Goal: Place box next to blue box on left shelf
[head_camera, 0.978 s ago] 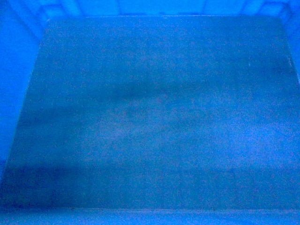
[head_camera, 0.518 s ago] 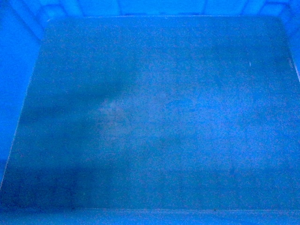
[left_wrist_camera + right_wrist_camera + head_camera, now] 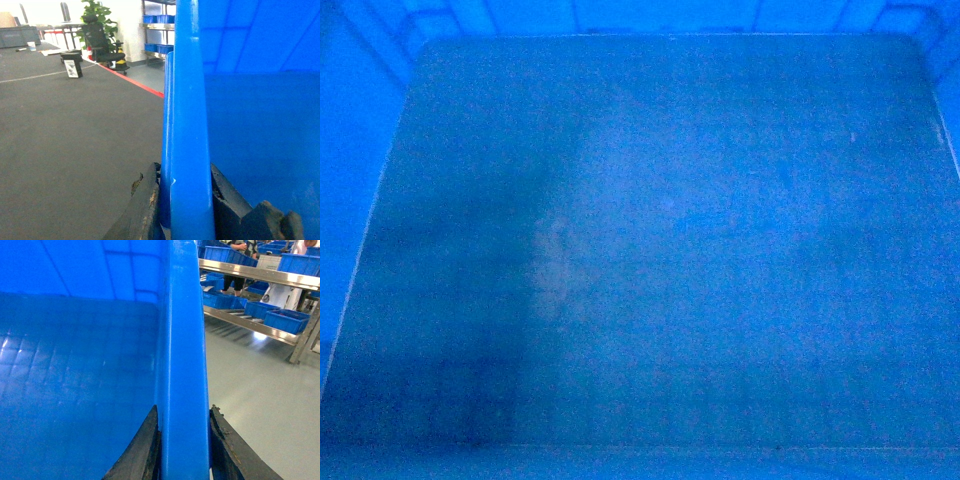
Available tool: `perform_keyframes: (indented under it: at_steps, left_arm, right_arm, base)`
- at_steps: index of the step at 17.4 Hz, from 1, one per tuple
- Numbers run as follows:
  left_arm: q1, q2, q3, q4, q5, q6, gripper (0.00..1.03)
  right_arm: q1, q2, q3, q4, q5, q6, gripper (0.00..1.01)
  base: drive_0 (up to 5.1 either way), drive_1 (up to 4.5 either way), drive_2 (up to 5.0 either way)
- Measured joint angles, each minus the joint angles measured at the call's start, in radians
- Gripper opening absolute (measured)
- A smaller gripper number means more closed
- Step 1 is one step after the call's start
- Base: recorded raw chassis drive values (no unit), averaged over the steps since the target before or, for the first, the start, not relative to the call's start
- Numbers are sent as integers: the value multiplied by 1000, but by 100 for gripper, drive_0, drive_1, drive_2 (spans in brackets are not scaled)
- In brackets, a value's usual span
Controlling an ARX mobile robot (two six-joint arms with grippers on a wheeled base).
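Note:
The box's inner floor fills the head view, so nothing else shows there. In the left wrist view my left gripper is shut on the box's thick blue rim, one dark finger on each side of it. My right gripper is likewise shut on the opposite rim, and the box's gridded floor lies to its left. The box is held above the floor. I cannot tell which rack in view is the left shelf, nor which is the blue box.
A steel rack carrying several blue boxes stands to the right across a pale grey floor. On the left side are dark carpet, a red floor line, an office chair, a plant and a far rack with blue bins.
The dark shadow band across the box's floor has faded and a pale patch of light has appeared left of centre. The box's framing is nearly the same.

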Motion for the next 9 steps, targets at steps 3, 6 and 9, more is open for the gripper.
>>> perform_keyframes:
  at_steps: [3,6,9]
  left_arm:
    - [0,0,0,1,0,0,21]
    - [0,0,0,0,0,0,21]
    - [0,0,0,0,0,0,21]
  right_arm:
    - [0,0,0,0,0,0,21]
    - [0,0,0,0,0,0,21]
    - [0,0,0,0,0,0,21]
  base:
    - [-158,-158,-158]
    - [-153,-153,-153]
    - [-150,-150,-150]
